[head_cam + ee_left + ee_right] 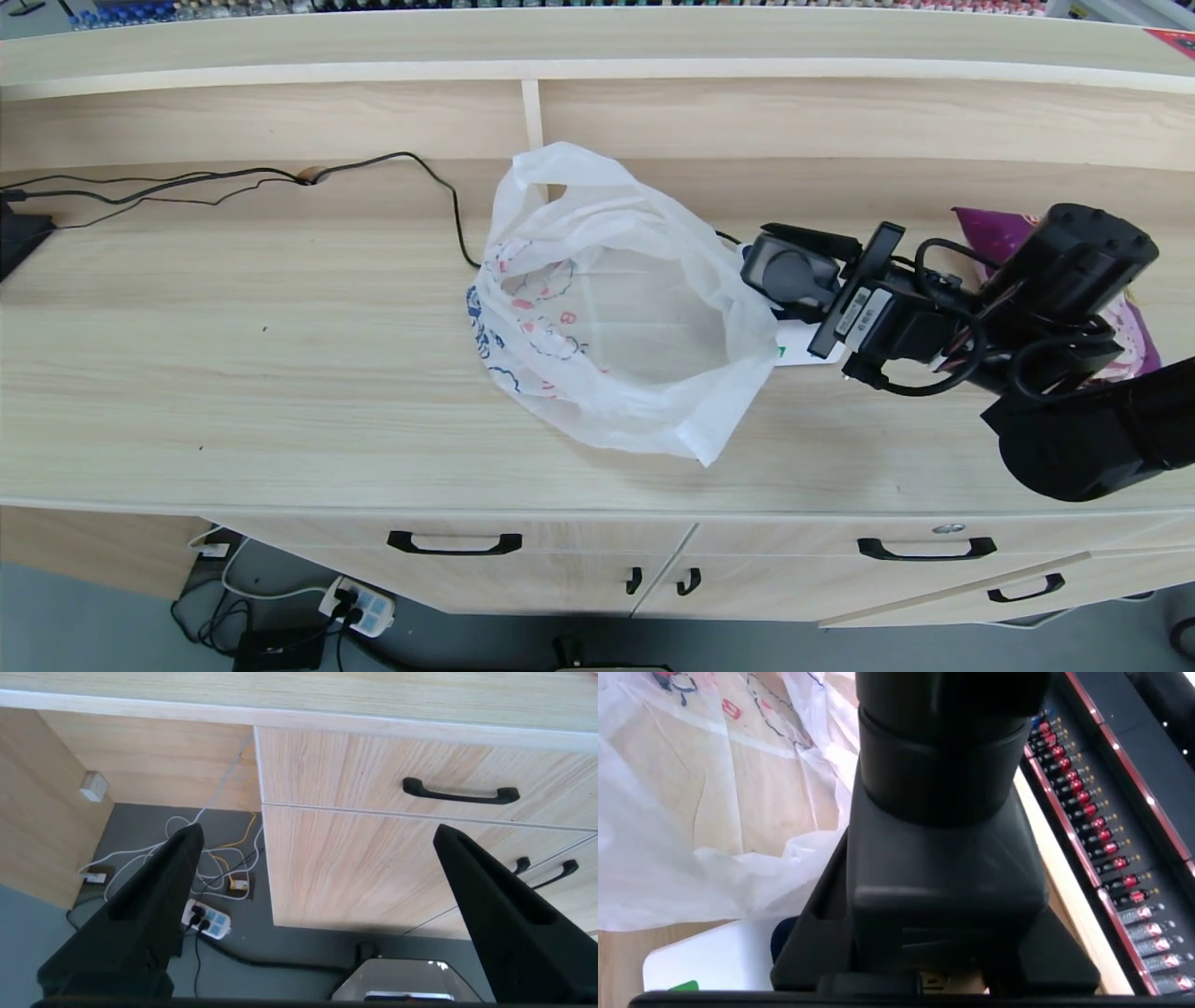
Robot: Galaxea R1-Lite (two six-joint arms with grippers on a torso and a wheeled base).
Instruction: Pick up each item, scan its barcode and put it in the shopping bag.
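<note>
A white plastic shopping bag point(607, 308) lies on the wooden counter point(233, 373), its mouth open upward. My right gripper point(826, 285) is shut on a black and grey barcode scanner point(789, 271), whose head points at the bag's rim. In the right wrist view the scanner point(943, 812) stands beside the bag point(710, 793). A flat white item with a green mark point(794, 353) lies on the counter under the scanner point(691, 971). A purple packet point(994, 233) lies behind my right arm. My left gripper point(318, 840) hangs open below the counter's edge, facing the drawers.
A black cable point(280, 175) runs along the counter's back to the bag. A raised wooden shelf point(597, 112) walls the far side. Drawers with black handles point(460, 792) front the counter. A power strip point(207, 919) and cables lie on the floor.
</note>
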